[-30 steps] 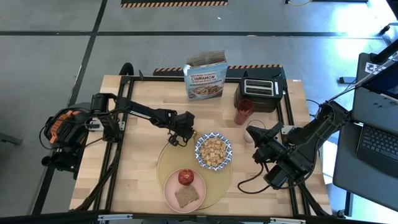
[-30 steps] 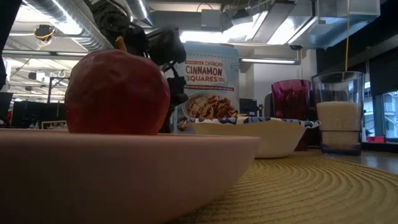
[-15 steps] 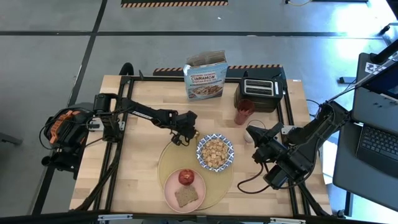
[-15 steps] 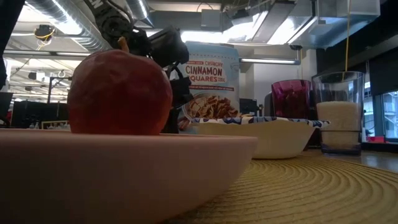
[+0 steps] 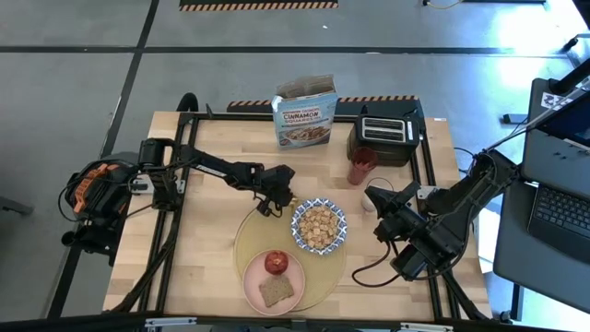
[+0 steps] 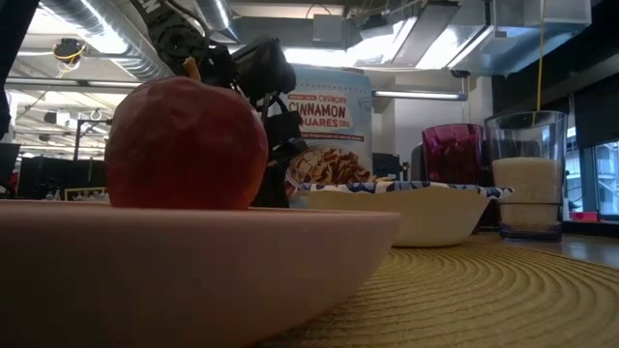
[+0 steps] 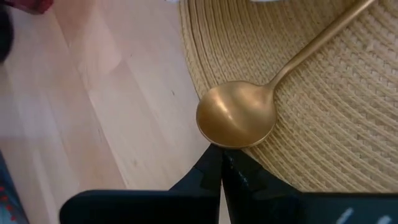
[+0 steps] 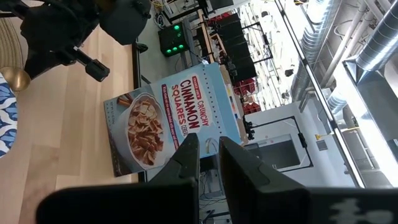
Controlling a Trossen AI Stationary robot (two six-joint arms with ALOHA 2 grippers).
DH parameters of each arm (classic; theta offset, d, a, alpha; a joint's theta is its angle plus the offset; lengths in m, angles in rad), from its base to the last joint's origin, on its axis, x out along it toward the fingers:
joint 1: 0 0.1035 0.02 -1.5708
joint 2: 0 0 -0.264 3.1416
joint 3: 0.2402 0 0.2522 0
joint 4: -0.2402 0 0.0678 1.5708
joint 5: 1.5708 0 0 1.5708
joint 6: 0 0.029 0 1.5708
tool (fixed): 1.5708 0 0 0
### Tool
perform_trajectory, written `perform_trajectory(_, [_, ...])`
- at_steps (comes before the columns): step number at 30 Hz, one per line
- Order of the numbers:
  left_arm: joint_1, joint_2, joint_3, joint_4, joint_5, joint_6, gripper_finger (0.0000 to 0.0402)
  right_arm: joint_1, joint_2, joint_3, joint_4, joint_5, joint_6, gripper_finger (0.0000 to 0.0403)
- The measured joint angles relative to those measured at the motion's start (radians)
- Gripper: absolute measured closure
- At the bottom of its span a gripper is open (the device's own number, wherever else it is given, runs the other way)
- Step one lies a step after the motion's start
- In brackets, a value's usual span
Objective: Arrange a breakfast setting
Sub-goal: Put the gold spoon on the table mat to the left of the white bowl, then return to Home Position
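A round tan placemat [image 5: 247, 235] carries a pink plate [image 5: 250, 288] with a toast slice [image 5: 274, 292] and a red apple [image 5: 275, 263]. It also carries a blue-and-white bowl [image 5: 297, 219] of cereal. A gold spoon [image 7: 236, 115] lies on the placemat's far-left part, its bowl at the mat's edge. My left gripper [image 7: 221, 155] is shut, its tips at the spoon's bowl. A milk glass [image 5: 371, 198] and a red cup [image 5: 360, 166] stand to the right. My right gripper [image 8: 209, 149] hovers, shut on nothing, beside the glass. My left gripper's shut fingertips [image 7: 214, 163] meet the rim at the tip of the spoon's bowl [image 7: 225, 144]. They come slanting down from the table's left side, at an angle to the spoon. The spoon lies flat, handle on the placemat, bowl half over the mat's edge.
A blue cereal box [image 5: 305, 115] and a black toaster [image 5: 385, 138] stand along the far edge. Bare wood lies left of the placemat [image 5: 198, 240]. A laptop [image 5: 562, 207] sits beyond the table's right side.
My left gripper has tipped a little while staying at the spoon's bowl. My right gripper has kept still.
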State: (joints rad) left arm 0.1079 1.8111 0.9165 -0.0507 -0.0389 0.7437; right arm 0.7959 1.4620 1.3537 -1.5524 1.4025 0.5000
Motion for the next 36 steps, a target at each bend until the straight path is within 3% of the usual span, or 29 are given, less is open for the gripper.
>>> perform_trajectory(16, [0.003,0.0,0.0,0.038,0.003,0.001,0.0401,0.0,0.0,0.0,0.001,-0.001,0.0,0.037])
perform_trajectory(22, [0.0,-0.009,-0.001,0.026,-0.148,0.002,0.0401,0.0,0.0,-0.001,0.001,-0.001,0.0,0.037])
perform_trajectory(26, [-0.017,-0.066,-0.002,-0.014,-0.236,0.011,0.0401,0.0,0.0,-0.001,0.0,-0.001,0.0,0.037])
perform_trajectory(30, [-0.036,-0.151,-0.002,-0.054,-0.236,-0.043,0.0401,0.001,0.0,-0.007,0.002,-0.003,0.0,0.037])
perform_trajectory(36, [-0.103,-0.322,-0.001,-0.136,-0.217,-0.207,0.0401,0.002,-0.009,-0.109,-0.019,0.118,0.158,0.037])
